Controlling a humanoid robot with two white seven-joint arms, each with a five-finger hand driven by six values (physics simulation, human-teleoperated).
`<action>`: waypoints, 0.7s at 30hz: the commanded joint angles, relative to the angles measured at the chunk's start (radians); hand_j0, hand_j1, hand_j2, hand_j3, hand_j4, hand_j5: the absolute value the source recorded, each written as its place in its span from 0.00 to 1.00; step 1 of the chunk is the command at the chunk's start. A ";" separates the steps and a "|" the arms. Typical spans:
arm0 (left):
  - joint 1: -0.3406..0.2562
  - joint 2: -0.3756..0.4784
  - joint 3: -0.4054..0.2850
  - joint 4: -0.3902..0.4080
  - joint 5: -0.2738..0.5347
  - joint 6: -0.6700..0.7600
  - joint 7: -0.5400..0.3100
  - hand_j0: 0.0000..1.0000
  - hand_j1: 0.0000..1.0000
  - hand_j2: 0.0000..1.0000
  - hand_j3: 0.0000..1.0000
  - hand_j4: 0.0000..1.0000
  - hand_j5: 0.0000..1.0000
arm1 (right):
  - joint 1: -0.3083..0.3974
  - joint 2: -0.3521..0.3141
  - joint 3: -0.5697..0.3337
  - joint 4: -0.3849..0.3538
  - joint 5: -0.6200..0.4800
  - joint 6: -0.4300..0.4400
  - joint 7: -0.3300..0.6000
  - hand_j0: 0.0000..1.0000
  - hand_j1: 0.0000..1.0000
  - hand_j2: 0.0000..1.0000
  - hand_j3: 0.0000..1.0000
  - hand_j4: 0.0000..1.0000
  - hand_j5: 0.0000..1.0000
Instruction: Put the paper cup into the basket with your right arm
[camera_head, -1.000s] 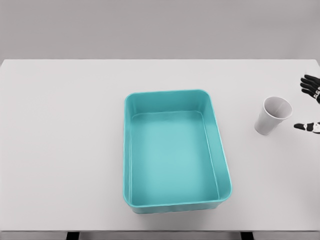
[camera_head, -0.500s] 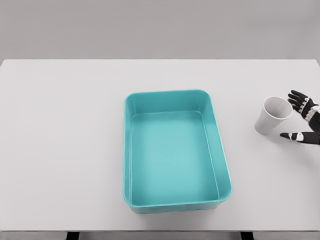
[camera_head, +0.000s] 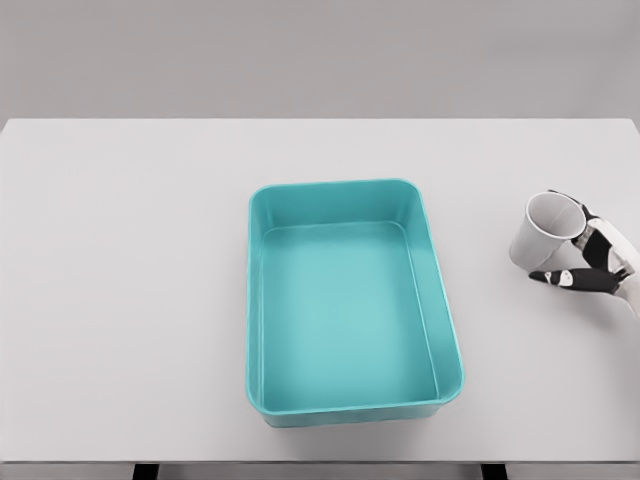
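The right hand (camera_head: 588, 258) comes in at the right edge, its fingers spread around the paper cup (camera_head: 543, 231) rather than closed on it: the thumb (camera_head: 558, 277) reaches under the cup's lower right side while the other fingers sit against the rim's far right. Whether any pad actually presses the wall is too fine to tell, so I would call it an open hand cupping the cup, with nothing firmly held. The cup stands on the table (camera_head: 120, 300) well to the right of the basket (camera_head: 255, 300), level with the basket's far half, and looks upright, mouth up and turned a little towards the camera. It lies directly to the hand's left, between hand and basket, so the carry to come runs straight leftward over the basket's right wall. The left arm is not visible, and only the right hand is near the cup.
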 joint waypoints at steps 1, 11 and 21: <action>0.000 0.000 0.000 -0.001 0.000 -0.001 0.000 1.00 1.00 1.00 1.00 1.00 1.00 | 0.000 0.001 -0.001 -0.001 -0.004 0.002 0.000 1.00 1.00 1.00 1.00 1.00 1.00; 0.000 0.000 0.000 -0.001 0.000 0.001 0.000 1.00 1.00 1.00 1.00 1.00 1.00 | -0.021 0.002 0.008 0.007 -0.003 0.003 0.000 1.00 1.00 1.00 1.00 1.00 1.00; 0.000 0.000 0.000 -0.001 0.000 0.001 0.000 1.00 1.00 1.00 1.00 1.00 1.00 | -0.023 0.002 0.008 0.021 -0.001 0.002 0.000 1.00 1.00 1.00 1.00 1.00 1.00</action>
